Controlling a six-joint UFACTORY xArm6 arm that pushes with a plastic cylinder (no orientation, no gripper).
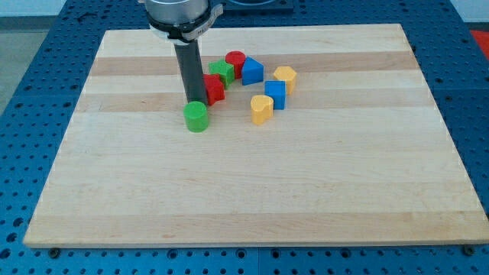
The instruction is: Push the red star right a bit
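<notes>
Blue perforated benching is surrounding a pale wooden worktop point(306, 191), where the blocks are sitting clustered toward the far left-centre. No gripper is fitted, so there is no gripper state to give; my tip point(193, 101) is resting at the red star's point(215, 89) left side, seemingly touching it, with the green cylinder point(196, 117) just near of it. Behind the star are sitting a green star point(222, 71), a red cylinder point(235, 62) and a blue block point(252, 71); farther right are lying a blue cube point(275, 95), a yellow heart point(261, 109) and a yellow block point(285, 79). I judge the approach is finishing; next is calling for a short rightward push.
</notes>
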